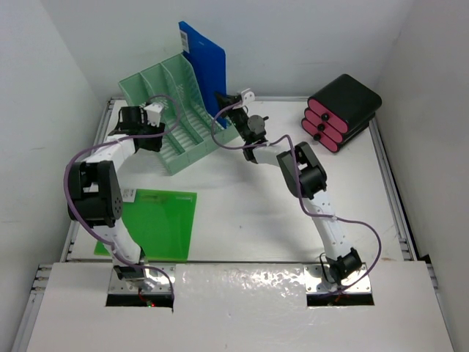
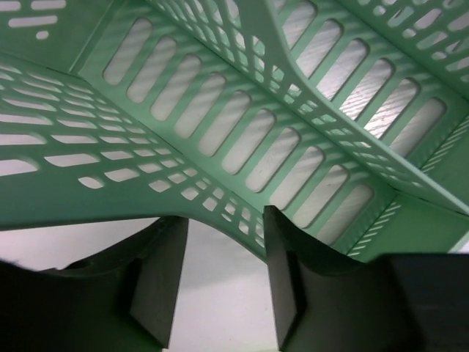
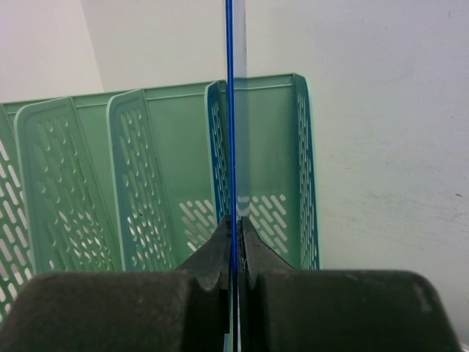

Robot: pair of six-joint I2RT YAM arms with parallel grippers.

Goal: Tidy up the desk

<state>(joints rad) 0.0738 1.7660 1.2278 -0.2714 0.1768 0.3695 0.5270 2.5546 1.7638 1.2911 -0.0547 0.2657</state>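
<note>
just ahead of the right gripper (image 3: 234,224), clamped on a thin blue plastic folder (image 1: 204,59), lies the end slot of the mint-green slotted file rack (image 1: 172,125) on the white desk (image 1: 249,220); left gripper (image 2: 223,224) open.

1. Overhead view: bright, even light; desk (image 1: 242,213) white, with a faint soft shadow beside the rack (image 1: 187,136).
2. Near panel (image 1: 242,282): speckled glare.
3. Left wrist view: rack sharp; left gripper (image 2: 220,286) dark, soft-edged.
4. Right wrist view: right gripper (image 3: 233,249) black, detail lost; blue folder (image 3: 229,110) crisp.
</note>
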